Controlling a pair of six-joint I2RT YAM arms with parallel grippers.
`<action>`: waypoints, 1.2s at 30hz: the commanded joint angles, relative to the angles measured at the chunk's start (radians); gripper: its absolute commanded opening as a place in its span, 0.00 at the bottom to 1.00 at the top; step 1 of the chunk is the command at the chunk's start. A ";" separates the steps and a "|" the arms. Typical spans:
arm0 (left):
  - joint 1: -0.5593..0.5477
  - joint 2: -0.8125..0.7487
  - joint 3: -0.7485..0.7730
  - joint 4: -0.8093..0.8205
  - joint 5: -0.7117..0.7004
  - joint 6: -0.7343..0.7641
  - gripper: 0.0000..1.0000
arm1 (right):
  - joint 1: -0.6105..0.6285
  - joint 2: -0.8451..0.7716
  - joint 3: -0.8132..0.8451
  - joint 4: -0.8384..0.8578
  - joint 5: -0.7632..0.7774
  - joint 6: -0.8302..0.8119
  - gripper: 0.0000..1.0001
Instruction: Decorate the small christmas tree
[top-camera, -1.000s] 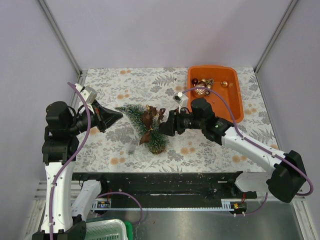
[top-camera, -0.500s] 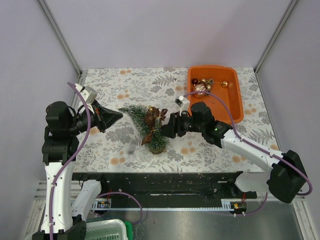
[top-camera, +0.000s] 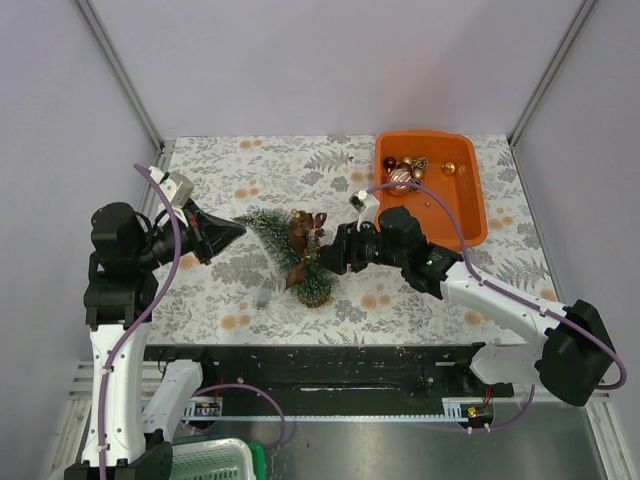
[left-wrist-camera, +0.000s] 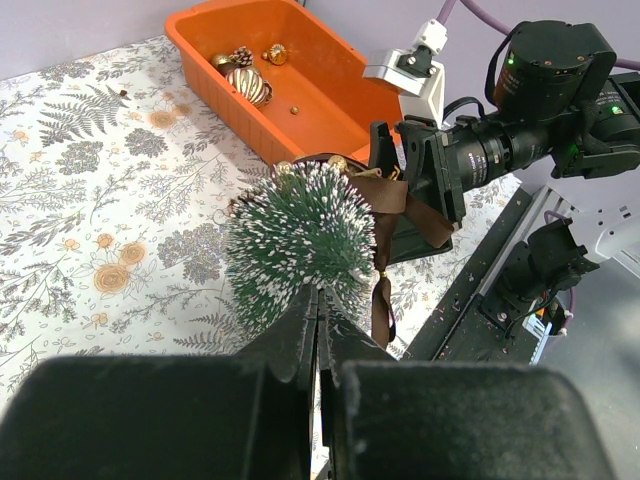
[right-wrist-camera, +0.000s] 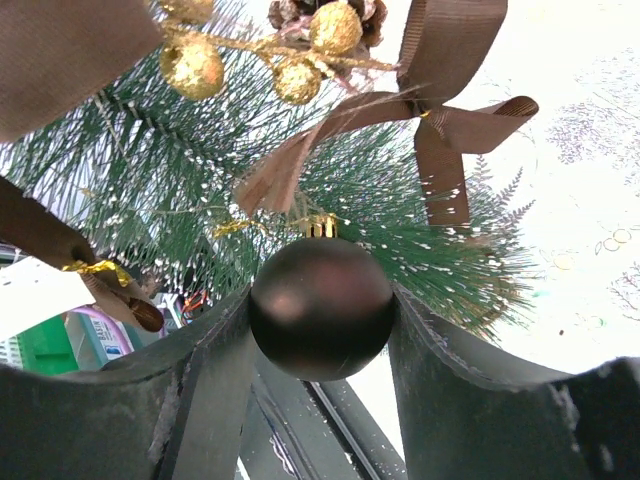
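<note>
Tree (top-camera: 266, 226) leans in the middle of the top view, tip toward the upper left, base toward the lower right. The left gripper (top-camera: 226, 233) has its jaws pressed together at the tip. It doesn't seem to pinch it, though bristles hide the contact. The right gripper (top-camera: 334, 250) clamps a dark ball (right-wrist-camera: 320, 306) against the middle branches. I'd say a hanging step is in hand: next the ball's gold loop must catch a branch, then the jaws ease apart. A brown bow (top-camera: 300, 233) with gold berries crowds that spot. Spare baubles (top-camera: 405, 175) sit in the orange tray (top-camera: 478, 215) at upper right.
</note>
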 joint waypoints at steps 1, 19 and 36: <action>-0.003 -0.008 0.012 0.046 0.018 -0.008 0.00 | 0.010 -0.046 0.004 -0.010 0.074 -0.037 0.11; -0.002 -0.011 0.006 0.046 0.018 -0.014 0.00 | 0.009 -0.070 0.062 -0.122 0.211 -0.151 0.11; -0.002 -0.019 -0.004 0.044 0.016 -0.008 0.00 | 0.007 -0.106 0.036 -0.029 0.102 -0.068 0.11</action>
